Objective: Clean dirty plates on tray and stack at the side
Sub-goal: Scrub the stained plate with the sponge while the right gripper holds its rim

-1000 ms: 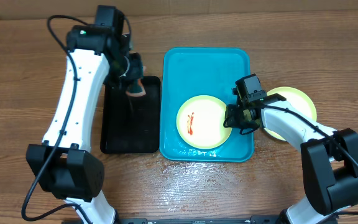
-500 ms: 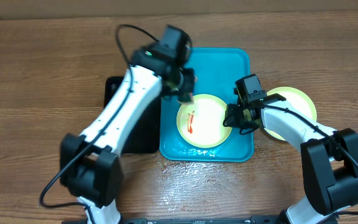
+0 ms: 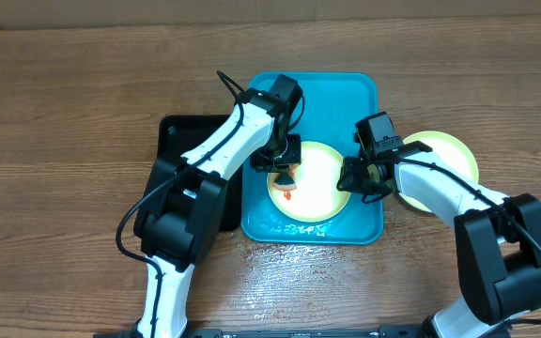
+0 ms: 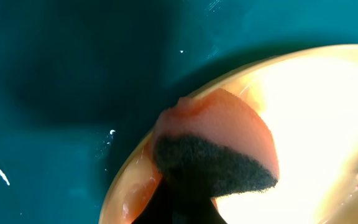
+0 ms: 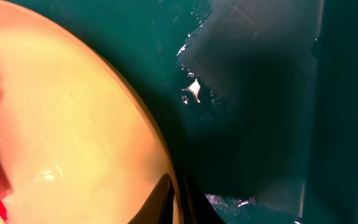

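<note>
Two trays, one plate inside (one sponge)

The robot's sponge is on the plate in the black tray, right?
No. The sponge is on the plate, but that plate sits in the turquoise tray, not the black tray. The overhead view shows it.

Side plate partly under right arm; tray plate cropped in wrist views.

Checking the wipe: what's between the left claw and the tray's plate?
An orange sponge with a dark scrubbing face, at the rim of the plate; left wrist view shows it.
</note>
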### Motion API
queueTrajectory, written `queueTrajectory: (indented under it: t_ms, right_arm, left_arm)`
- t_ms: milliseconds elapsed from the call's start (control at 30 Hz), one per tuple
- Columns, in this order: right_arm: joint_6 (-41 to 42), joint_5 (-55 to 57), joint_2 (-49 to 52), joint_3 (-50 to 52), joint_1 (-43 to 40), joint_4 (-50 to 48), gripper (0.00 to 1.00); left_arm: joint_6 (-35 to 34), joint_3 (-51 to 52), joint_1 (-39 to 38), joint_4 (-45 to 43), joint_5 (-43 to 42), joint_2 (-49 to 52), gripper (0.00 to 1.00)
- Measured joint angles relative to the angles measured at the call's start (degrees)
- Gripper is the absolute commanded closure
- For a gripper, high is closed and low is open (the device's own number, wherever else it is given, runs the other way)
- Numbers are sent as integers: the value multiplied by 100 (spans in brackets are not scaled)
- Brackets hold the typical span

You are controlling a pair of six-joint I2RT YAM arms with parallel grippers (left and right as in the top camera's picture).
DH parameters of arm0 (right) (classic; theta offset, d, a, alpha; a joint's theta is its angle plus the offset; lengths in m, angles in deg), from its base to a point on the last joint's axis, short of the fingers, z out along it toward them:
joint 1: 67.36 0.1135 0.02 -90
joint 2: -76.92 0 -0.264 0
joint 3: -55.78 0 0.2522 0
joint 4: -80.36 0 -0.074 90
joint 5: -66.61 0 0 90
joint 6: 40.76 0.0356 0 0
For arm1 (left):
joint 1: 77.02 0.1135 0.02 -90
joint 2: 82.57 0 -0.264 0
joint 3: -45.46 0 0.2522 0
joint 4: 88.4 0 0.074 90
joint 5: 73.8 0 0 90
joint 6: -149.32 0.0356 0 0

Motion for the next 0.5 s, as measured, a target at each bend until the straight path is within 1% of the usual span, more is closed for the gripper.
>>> queueTrajectory:
  t_ms: [133, 300, 500]
  right_arm:
    - [4, 22, 0, 0, -2, 13, 93]
    - [7, 46, 0, 0, -2, 22, 93]
    - [7, 155, 0, -17, -11, 109, 93]
  left_arm:
    - [46, 2, -2, -278, -170, 2, 96]
    - [61, 2, -94, -835, -925, 166, 96]
    - [59, -46, -205, -822, -1810, 400, 96]
